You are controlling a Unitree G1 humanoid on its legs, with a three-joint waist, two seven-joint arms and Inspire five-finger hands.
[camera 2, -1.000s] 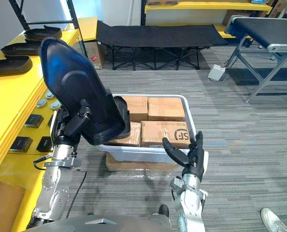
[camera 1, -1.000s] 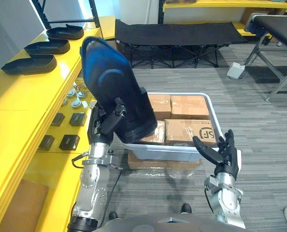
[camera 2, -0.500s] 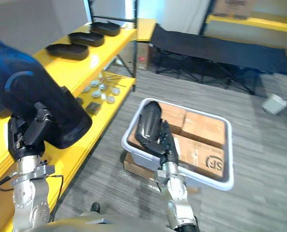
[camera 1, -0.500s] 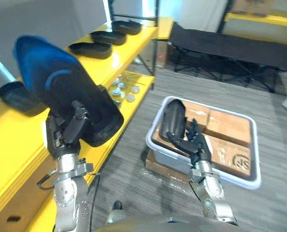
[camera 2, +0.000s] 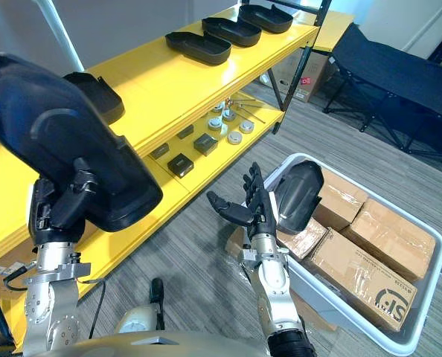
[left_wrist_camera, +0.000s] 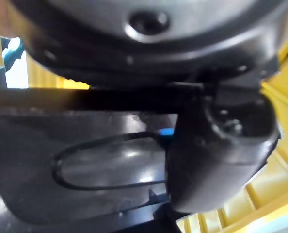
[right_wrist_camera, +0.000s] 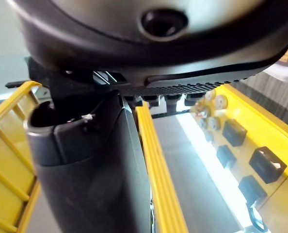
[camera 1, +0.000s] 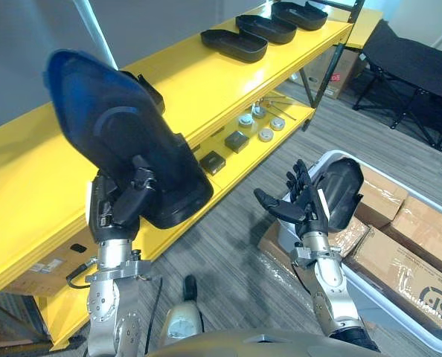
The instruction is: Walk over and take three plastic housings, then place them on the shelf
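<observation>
Grips a large dark plastic housing in the curled left hand, raised above its fingers; spreads the right hand wide, a second housing just behind in the white bin.

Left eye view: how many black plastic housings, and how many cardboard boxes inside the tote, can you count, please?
Black plastic housings: 6 (1 in the left hand, 4 on the yellow shelf, 1 in the tote)
Cardboard boxes in the tote: 4
Total: 10
</observation>
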